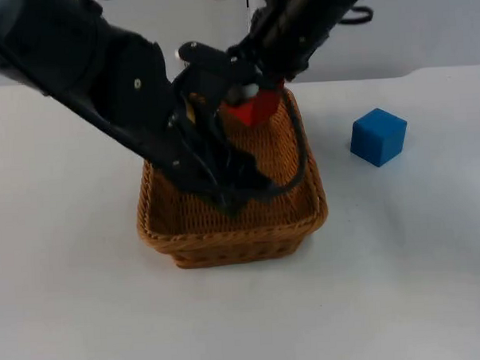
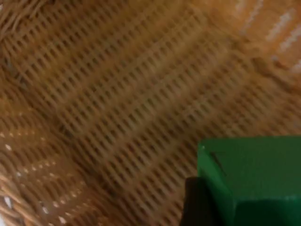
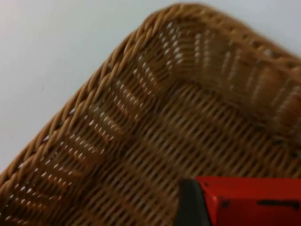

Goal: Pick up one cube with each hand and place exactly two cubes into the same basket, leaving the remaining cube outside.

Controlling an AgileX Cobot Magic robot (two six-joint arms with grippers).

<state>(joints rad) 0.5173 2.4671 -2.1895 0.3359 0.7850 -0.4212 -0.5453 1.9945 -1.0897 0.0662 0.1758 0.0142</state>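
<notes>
Both claws over the wicker basket [image 1: 226, 236]: left claw [image 1: 233, 198] clamps a green cube [image 2: 254, 174], right claw [image 1: 248, 96] grips a red cube [image 1: 257, 107]; blue cube [image 1: 378, 136] sits apart on the worktop [image 1: 70, 299].

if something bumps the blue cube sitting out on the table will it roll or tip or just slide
The blue cube would probably slide rather than roll: it rests flat on one face, with square edges. The white table looks smooth, so a light push may shift it easily. It looks rigid and as wide as tall, so it is unlikely to tip.
</notes>
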